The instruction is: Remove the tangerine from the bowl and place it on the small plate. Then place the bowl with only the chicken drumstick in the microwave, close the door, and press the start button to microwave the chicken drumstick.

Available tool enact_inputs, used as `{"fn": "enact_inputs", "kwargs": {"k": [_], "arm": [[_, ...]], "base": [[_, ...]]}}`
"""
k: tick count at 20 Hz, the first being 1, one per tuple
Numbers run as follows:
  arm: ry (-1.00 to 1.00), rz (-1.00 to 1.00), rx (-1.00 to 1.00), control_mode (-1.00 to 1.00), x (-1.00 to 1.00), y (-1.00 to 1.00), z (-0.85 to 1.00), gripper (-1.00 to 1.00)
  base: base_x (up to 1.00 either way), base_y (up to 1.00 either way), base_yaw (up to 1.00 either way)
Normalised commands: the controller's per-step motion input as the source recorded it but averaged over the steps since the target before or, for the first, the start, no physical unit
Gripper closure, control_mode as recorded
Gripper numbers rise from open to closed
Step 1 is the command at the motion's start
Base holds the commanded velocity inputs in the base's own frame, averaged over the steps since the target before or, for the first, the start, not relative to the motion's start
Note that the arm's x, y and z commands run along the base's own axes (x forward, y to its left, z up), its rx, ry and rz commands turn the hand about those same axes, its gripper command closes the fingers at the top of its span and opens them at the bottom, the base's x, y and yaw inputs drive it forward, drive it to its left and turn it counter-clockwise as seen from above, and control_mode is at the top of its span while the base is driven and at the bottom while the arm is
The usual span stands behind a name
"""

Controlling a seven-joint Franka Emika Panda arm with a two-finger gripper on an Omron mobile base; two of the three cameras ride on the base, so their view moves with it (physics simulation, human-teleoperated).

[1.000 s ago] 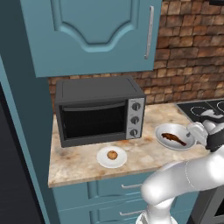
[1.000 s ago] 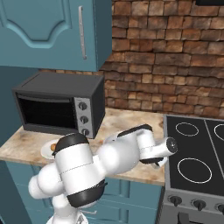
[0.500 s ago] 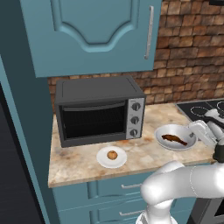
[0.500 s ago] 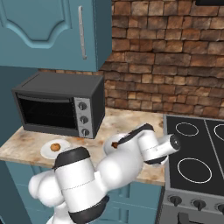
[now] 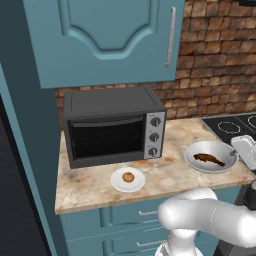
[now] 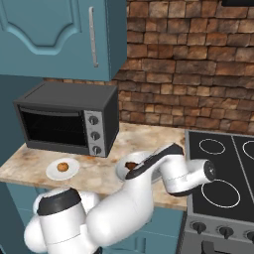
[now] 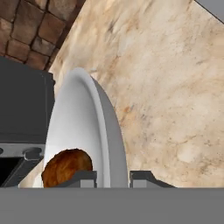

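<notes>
My pincer (image 7: 113,178) straddles the bowl (image 7: 103,131) rim, one tip either side, gripping it; hand view shows the chicken drumstick (image 7: 66,166) just inside; left base view shows the whole bowl at the desk (image 5: 165,172) edge, tangerine (image 5: 128,177) on the small plate (image 5: 118,184) well apart, before the toaster oven (image 5: 112,125).

Bare counter (image 5: 170,172) between small plate (image 5: 127,179) and bowl (image 5: 210,157). Toaster oven (image 5: 114,125) blocking the rear left. Brick wall (image 6: 198,74) close behind; cabinet (image 5: 107,37) overhead; stove (image 6: 223,173) beside bowl.
</notes>
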Motion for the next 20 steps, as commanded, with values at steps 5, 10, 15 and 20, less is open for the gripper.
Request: {"fn": "enact_inputs", "kwargs": {"k": [5,10,15,20], "arm": [[-0.07,-0.12,0.07,-1.0,-0.24,0.44,0.86,1.0],[-0.03,-0.13,0.0,-1.0,-0.22,0.81,0.7,1.0],[0.0,-0.05,0.0,-1.0,-0.09,0.57,0.09,1.0],[0.0,0.0,0.0,-1.0,-0.05,0.03,-0.02,1.0]], "base": [[0.0,0.0,0.0],[0.0,0.0,0.0],[0.0,0.0,0.0],[0.0,0.0,0.0]]}}
